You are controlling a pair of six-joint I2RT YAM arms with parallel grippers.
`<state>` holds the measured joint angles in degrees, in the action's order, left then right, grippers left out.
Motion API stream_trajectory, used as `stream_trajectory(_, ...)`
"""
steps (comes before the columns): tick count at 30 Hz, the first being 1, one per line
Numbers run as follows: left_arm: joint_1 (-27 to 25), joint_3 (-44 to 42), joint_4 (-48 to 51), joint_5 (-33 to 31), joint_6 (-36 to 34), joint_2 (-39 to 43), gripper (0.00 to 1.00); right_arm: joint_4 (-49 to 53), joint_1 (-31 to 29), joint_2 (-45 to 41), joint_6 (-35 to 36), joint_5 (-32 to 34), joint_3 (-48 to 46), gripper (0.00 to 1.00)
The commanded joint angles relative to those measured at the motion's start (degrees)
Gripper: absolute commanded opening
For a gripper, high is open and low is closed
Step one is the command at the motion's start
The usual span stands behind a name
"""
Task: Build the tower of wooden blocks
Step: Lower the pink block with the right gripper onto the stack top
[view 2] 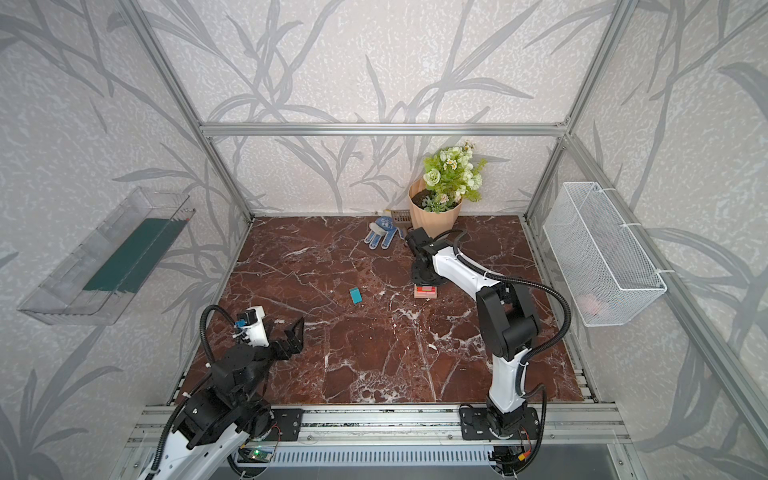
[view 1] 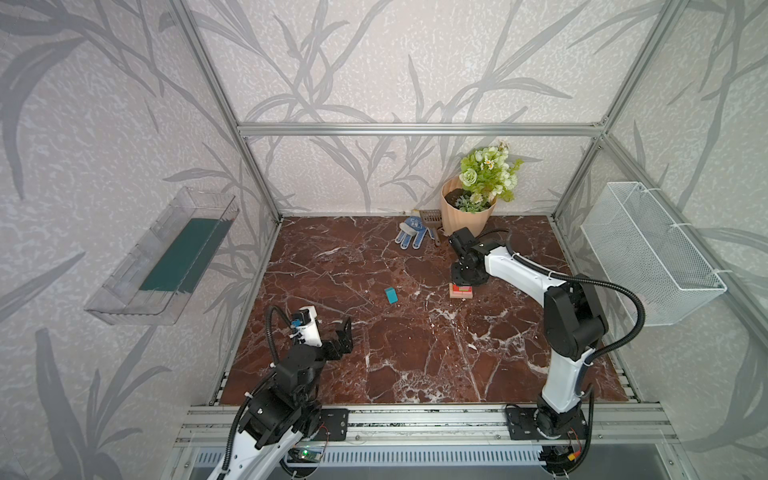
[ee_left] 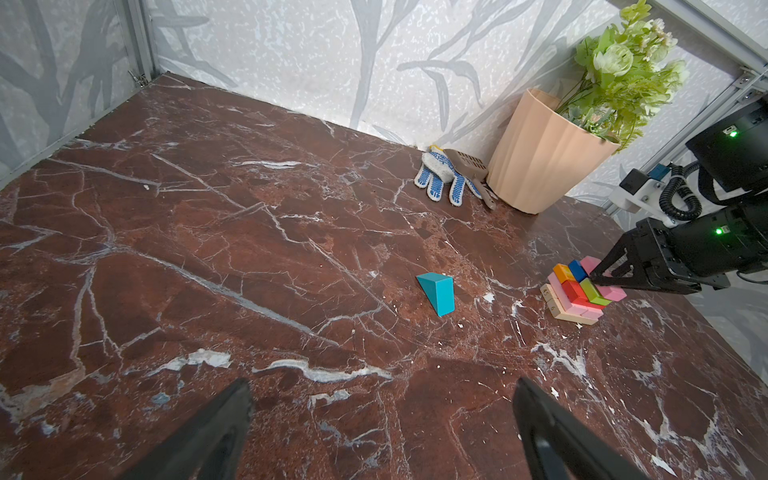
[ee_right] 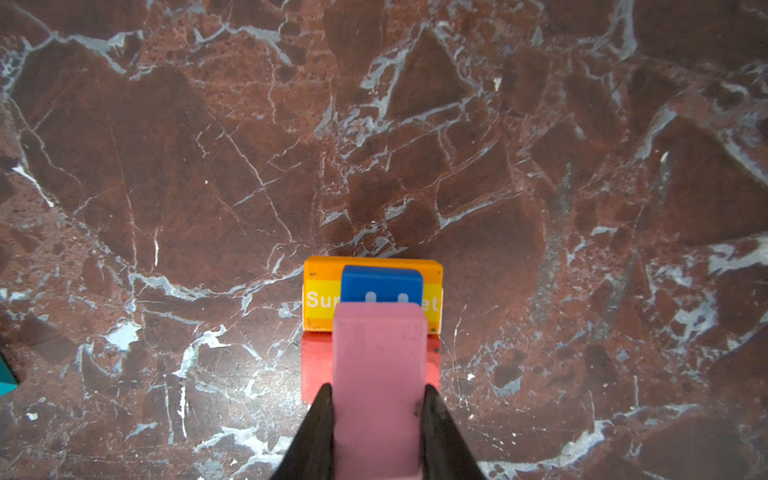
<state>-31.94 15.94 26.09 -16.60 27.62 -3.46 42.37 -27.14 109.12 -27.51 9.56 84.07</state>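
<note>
The tower [view 1: 461,291] [view 2: 425,291] is a low stack of wood blocks at the table's right middle: tan and pink at the base, with red [ee_right: 316,361], orange [ee_right: 320,270], lime green [ee_left: 592,291] and a blue cube [ee_right: 380,282] above. My right gripper [ee_right: 379,388] [view 1: 464,279] points down over it, shut on a pink block [ee_right: 379,353] held just above the red and blue blocks; whether it touches them I cannot tell. A teal wedge block [view 1: 391,296] [ee_left: 437,292] lies alone left of the tower. My left gripper [ee_left: 382,386] [view 1: 343,332] hangs open and empty near the front left.
A peach flowerpot [view 1: 465,216] with green flowers stands at the back behind the tower, beside a blue-dotted glove [view 1: 409,232] and a small scoop [ee_left: 465,160]. A white wire basket [view 1: 648,253] hangs on the right wall and a clear tray [view 1: 162,257] on the left wall.
</note>
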Motion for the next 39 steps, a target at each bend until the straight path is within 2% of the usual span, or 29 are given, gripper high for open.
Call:
stream_trajectory(1,-0.3,0.2,-0.5,-0.3,-0.2,-0.1,0.99,1.9,0.3,1.1,0.4,0.6,1.8,0.28)
stream_trajectory(10,-0.3,0.2,-0.5,-0.3,-0.2,-0.1,0.99,2.0,0.2,1.7,0.4,0.5,2.2,0.28)
stream_trajectory(22,-0.3,0.2,-0.5,-0.2,-0.2,-0.1,0.99,2.3,0.2,1.2,0.5,1.1,2.1,0.41)
stream_trajectory(28,-0.3,0.2,-0.5,-0.2,-0.2,-0.1,0.99,2.5,0.2,0.5,0.2,1.8,2.1,0.42)
stream_trajectory(32,-0.2,0.2,-0.5,-0.3,-0.2,-0.1,0.99,2.5,0.3,0.6,-0.2,2.1,2.0,0.38)
stream_trajectory(35,-0.3,0.2,-0.5,-0.1,-0.2,-0.1,0.99,2.6,0.3,0.9,-0.4,2.0,2.2,0.31)
stream_trajectory(39,-0.3,0.2,-0.5,-0.2,-0.2,-0.1,0.99,2.8,0.3,1.0,-0.5,2.0,2.3,0.3)
